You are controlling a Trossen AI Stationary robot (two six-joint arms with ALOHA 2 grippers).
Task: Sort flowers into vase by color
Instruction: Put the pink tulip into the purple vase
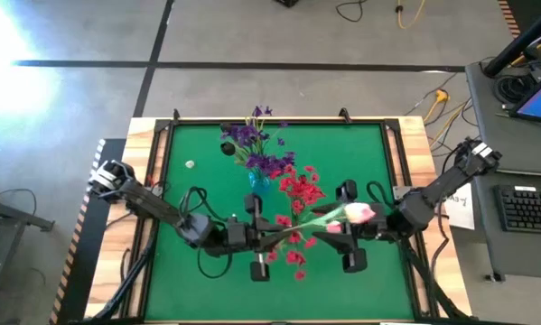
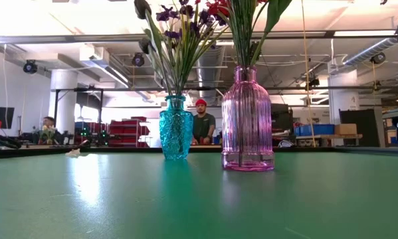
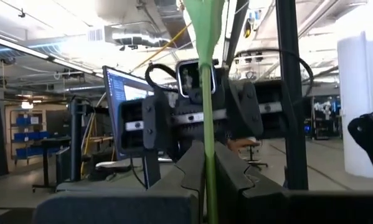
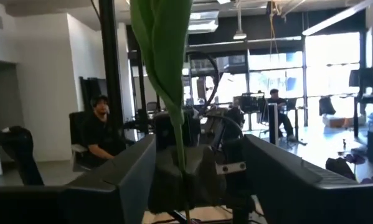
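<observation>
Handover step. Left gripper point(image 1: 252, 236) jaws pinch the tulip stem point(image 3: 208, 149), held above the tabletop point(image 1: 189, 199) at 6 o'clock. Right gripper point(image 1: 356, 236) jaws spread around the stem near the bud point(image 1: 359, 213). Next: transfer the grip cleanly, then find a vase; blue vase point(image 2: 176, 127) holds purples, pink vase point(image 2: 248, 119) reds.

The left arm reaches in from the table's nine o'clock edge toward six o'clock of centre, its left gripper point(image 1: 268, 242) pointing to three o'clock with both fingers point(image 3: 233, 177) pressed together on a green stem point(image 3: 206, 124). The right arm comes in from three o'clock, its right gripper point(image 1: 335, 236) facing nine o'clock, nose to nose with the other, fingers point(image 4: 111, 180) spread apart on either side of the same stem.
</observation>
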